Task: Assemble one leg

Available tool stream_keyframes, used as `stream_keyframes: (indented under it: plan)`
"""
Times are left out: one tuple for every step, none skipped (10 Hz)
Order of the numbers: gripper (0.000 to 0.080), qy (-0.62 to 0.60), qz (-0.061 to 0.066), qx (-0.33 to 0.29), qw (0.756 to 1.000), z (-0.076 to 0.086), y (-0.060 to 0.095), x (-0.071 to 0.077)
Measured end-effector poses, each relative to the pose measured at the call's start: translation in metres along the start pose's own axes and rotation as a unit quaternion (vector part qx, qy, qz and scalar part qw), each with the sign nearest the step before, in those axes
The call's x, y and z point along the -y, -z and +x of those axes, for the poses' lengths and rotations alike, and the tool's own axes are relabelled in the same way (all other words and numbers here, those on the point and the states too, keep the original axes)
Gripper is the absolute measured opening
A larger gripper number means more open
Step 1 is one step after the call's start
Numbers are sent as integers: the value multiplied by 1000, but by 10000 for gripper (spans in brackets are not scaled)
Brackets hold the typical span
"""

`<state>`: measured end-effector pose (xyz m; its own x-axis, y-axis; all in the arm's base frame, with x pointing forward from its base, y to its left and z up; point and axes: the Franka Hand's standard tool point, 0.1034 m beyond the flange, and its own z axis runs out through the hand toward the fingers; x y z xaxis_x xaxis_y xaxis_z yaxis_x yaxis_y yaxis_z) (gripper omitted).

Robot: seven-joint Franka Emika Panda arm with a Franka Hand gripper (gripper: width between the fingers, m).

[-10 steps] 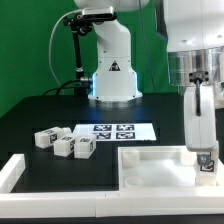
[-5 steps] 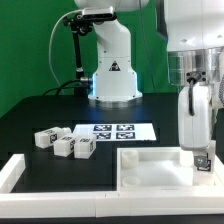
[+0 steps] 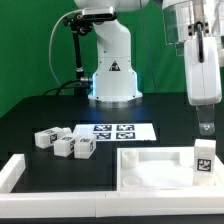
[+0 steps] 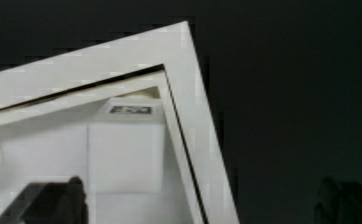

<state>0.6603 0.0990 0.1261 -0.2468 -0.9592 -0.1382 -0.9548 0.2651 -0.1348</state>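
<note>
One leg [image 3: 203, 160], a chunky white post with a black-and-white tag, stands upright at the right end of the large white panel [image 3: 150, 165]. My gripper [image 3: 204, 126] hangs straight above it, apart from it, open and empty. In the wrist view the leg [image 4: 133, 150] lies below, with its tag showing, and the gripper [image 4: 199, 205] has its dark fingertips [image 4: 53, 200] spread wide at the picture's edge. Three more legs [image 3: 63, 146] lie loose on the black table at the exterior view's left.
The marker board [image 3: 113, 129] lies flat mid-table before the robot base. A white L-shaped rail [image 3: 14, 172] runs along the front and the exterior view's left. A round hole [image 3: 131, 182] sits at the panel's near corner.
The gripper was down around the leg on the panel. It has let go and risen straight up. The leg stays standing where it was.
</note>
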Motion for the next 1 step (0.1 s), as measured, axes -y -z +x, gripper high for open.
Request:
stream_keyframes:
  plan:
    - [649, 0, 0, 0, 1000, 0, 0, 0]
